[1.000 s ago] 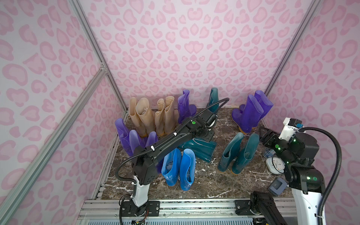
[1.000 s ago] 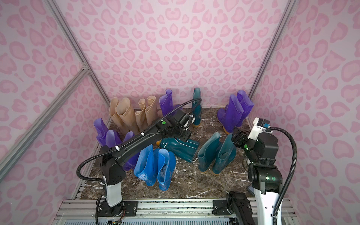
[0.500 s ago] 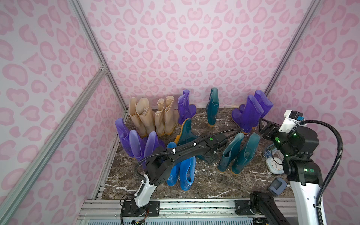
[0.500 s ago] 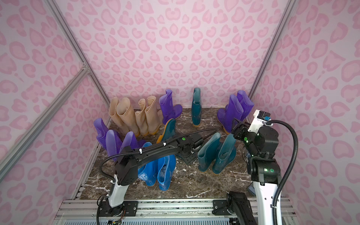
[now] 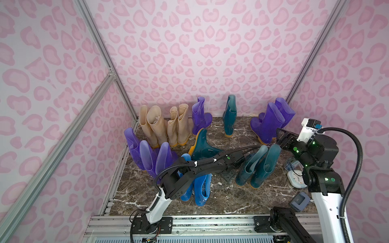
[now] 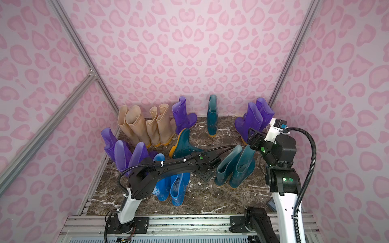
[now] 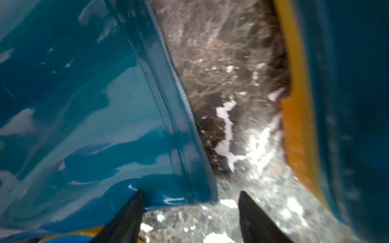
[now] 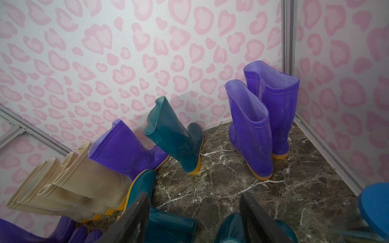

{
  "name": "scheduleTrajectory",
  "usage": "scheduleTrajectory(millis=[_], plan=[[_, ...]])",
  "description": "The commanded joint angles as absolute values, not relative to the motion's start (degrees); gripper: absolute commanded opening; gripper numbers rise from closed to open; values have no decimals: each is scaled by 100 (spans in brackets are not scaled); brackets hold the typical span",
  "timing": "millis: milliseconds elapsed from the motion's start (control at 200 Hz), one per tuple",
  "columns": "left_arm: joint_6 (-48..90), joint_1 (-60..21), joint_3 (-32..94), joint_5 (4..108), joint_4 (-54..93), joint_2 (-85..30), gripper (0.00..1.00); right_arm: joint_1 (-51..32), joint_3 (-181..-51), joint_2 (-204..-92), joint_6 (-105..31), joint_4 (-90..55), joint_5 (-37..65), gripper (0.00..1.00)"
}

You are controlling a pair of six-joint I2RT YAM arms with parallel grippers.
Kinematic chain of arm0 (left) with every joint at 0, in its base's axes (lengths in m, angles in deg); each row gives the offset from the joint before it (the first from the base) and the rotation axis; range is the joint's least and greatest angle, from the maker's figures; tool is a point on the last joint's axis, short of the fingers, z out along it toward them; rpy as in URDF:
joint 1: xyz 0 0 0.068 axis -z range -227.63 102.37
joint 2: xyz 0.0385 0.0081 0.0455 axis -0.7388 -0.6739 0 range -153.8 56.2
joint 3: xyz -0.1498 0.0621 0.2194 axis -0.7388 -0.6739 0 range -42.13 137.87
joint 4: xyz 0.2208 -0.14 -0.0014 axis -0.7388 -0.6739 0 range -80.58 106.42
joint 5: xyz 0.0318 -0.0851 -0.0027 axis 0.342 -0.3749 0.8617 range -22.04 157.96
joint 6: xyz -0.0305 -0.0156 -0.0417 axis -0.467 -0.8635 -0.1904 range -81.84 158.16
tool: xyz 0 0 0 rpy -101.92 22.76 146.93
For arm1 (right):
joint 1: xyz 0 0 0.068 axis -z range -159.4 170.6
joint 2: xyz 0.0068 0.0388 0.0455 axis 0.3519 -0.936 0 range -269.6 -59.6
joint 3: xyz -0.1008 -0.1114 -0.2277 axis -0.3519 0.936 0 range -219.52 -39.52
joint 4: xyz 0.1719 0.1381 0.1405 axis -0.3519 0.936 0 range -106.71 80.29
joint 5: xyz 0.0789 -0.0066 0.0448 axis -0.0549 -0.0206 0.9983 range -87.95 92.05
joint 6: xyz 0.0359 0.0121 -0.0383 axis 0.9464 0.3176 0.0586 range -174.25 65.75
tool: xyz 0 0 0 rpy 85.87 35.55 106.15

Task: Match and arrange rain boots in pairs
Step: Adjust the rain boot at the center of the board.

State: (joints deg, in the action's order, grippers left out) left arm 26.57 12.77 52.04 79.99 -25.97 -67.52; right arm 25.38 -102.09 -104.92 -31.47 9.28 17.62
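Observation:
Rain boots stand round the marble floor in both top views: several beige, three purple at the left, one purple and one teal at the back, a purple pair at the back right, a blue pair and a teal pair. One teal boot lies on its side. My left gripper is open, low at the floor, one finger against that lying boot's shaft. My right gripper hangs open and empty above the teal pair.
At the right wall lie a white clock, a grey device and a bottle with a blue cap. Pink patterned walls close three sides. An aluminium rail runs along the front edge.
My left arm swung from high over the lying teal boot down to the floor between it and the teal pair. The right gripper rose a little and turned toward the back.

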Motion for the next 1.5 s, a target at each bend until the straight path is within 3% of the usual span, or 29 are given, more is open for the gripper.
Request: scheduleTrajectory(millis=[0, 55, 230, 670, 990, 1235, 1495], plan=[[2588, 1202, 4989, 8261, -2103, -6756, 52, 2474, -10196, -10477, -3245, 758, 1694, 70], [2606, 1187, 4938, 8294, -2030, -6738, 45, 2458, -10193, -10485, -3263, 770, 1699, 70], [2763, 1178, 5053, 8300, -2071, -6624, 3, 2438, -10249, -10485, -3281, 764, 1699, 70], [2887, 760, 6065, 7499, -2941, -5331, 2, 2217, -10530, -10737, -3045, 370, 2021, 68], [2942, 343, 7039, 6664, -2824, -5342, 2, 1261, -10994, -11166, -3145, 332, 1481, 68], [2027, -112, 7532, 5773, -2057, -5446, 2, 873, -11305, -11633, -3210, 310, 1411, 68], [1485, -202, 6227, 5741, -1003, -4853, 2, 338, -11624, -12116, -3386, 359, 1214, 69]])
